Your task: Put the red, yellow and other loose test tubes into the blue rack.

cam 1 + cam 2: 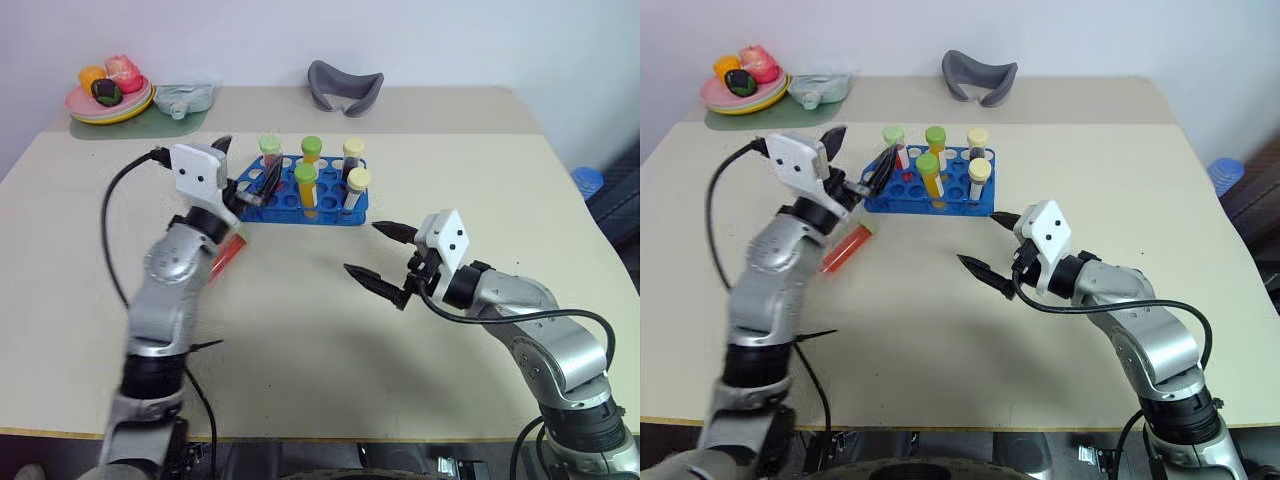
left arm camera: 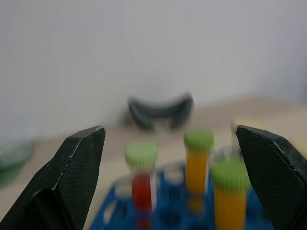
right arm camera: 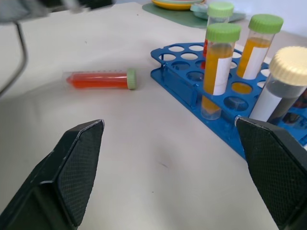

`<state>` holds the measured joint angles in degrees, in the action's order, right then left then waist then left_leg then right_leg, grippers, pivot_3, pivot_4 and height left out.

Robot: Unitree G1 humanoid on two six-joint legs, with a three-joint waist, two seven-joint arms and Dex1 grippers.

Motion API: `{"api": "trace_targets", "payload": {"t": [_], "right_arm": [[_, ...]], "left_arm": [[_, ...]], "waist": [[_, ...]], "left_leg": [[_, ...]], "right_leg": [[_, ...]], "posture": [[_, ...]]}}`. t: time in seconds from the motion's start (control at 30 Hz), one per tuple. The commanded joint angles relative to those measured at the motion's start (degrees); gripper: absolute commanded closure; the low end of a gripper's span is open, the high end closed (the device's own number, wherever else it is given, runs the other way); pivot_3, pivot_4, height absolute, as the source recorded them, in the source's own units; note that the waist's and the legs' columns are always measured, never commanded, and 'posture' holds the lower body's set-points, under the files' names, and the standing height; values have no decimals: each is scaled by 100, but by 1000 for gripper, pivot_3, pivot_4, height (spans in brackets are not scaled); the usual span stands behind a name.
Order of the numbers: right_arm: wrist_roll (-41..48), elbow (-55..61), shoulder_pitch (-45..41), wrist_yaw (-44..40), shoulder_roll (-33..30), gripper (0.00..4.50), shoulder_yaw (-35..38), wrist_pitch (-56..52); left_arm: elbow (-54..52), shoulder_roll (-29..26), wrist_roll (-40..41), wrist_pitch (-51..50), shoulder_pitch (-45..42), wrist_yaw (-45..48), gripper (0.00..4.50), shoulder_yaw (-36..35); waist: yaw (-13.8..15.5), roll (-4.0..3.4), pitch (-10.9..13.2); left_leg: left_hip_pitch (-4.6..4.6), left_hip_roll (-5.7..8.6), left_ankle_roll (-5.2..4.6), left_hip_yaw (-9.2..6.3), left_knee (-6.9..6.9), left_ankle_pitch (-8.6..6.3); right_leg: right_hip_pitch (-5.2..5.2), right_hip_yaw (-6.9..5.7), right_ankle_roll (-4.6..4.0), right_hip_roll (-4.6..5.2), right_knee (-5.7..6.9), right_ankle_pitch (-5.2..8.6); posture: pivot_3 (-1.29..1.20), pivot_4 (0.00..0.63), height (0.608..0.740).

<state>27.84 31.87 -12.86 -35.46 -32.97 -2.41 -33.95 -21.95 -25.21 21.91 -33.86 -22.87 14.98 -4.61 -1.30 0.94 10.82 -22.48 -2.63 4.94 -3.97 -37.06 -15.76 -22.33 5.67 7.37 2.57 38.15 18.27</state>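
Nearest to me, the right gripper [image 1: 375,250] hovers over the bare counter [image 1: 300,350], fingers wide open and empty, probably waiting. One red tube [image 3: 100,79] lies loose on the counter, just beside the blue rack [image 1: 340,211], where five tubes already stand upright. By the rack's near end, the left gripper [image 1: 245,165] has open fingers holding nothing.

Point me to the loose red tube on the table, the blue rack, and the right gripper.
Red tube [image 3: 98,79], right wrist view, middle of its body.
Blue rack [image 3: 175,80], right wrist view, near side wall.
Right gripper [image 1: 378,251], left eye view, midway between its open fingertips.
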Motion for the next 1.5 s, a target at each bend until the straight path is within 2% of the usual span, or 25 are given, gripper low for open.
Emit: {"api": "trace_targets", "payload": {"t": [0.03, 0.13, 0.23, 0.33, 0.43, 0.77, 1.17, 1.37, 1.5], "right_arm": [[83, 63, -254, -279, -176, 0, 97, 62], [217, 111, -377, -830, -571, 0, 27, -49], [307, 167, -421, -1264, -907, 0, -34, -70], [333, 157, -482, -1437, -1006, 0, -77, -47], [309, 147, -499, -1469, -993, 0, -109, -36], [243, 397, -283, -1333, -949, 0, -233, -56], [337, 630, -175, -1323, -1100, 0, -182, -161], [328, 633, -151, -1364, -1139, 0, -178, -151], [283, 638, -129, -1360, -1118, 0, -238, -121]], "left_arm": [[-723, -518, 515, -1702, -210, -6, 70, -265], [-904, -1132, 613, -3413, -646, -48, 70, 65], [-819, -1173, 851, -4380, -1083, 57, 70, 184], [-416, -1452, 679, -5309, -1609, 42, 70, 935], [127, -1362, 746, -5823, -1986, 84, 70, 1185], [1430, -1453, 540, -5864, -2599, 225, 70, 1859], [1752, -2283, 547, -5488, -2733, 1349, 70, 2695], [2027, -2212, 395, -5303, -2864, 1622, 70, 2869], [2505, -1974, 291, -5214, -2977, 1748, 70, 2866]], "waist": [[4, 1, 1], [15, 4, 3], [24, 4, 3], [9, 7, 5], [-28, 7, 5], [-113, 8, 6], [-116, 8, 6], [-111, 8, 6], [-85, 5, 4]], "left_leg": [[-1, 0, 0, 0, 0, 0], [-3, 0, -1, -2, -2, -1], [-3, 1, -3, -3, 1, -2], [-5, 1, -5, -4, 1, -3], [-3, 0, -5, -5, 1, -3], [-6, 1, -3, -6, 1, -2], [-6, 1, -3, -5, 1, -2], [-7, 1, -4, -5, 0, -2], [-5, 2, -4, -5, -2, -2]], "right_leg": [[1, 0, 0, 0, 0, 0], [1, -1, 0, 0, -2, 0], [4, -4, 1, 2, -8, 1], [0, -4, 0, 0, -7, 1], [-1, -3, 0, -4, -4, 1], [-4, -4, -1, -2, -3, 1], [-4, -4, -1, -2, -2, 2], [-3, -4, -1, -2, -3, 2], [0, -4, -1, -1, -2, 2]], "posture": [[0, 150, 740], [0, 150, 740], [0, 150, 740], [0, 150, 740], [0, 150, 740], [0, 150, 740], [0, 150, 740], [0, 150, 740], [0, 150, 740]]}}
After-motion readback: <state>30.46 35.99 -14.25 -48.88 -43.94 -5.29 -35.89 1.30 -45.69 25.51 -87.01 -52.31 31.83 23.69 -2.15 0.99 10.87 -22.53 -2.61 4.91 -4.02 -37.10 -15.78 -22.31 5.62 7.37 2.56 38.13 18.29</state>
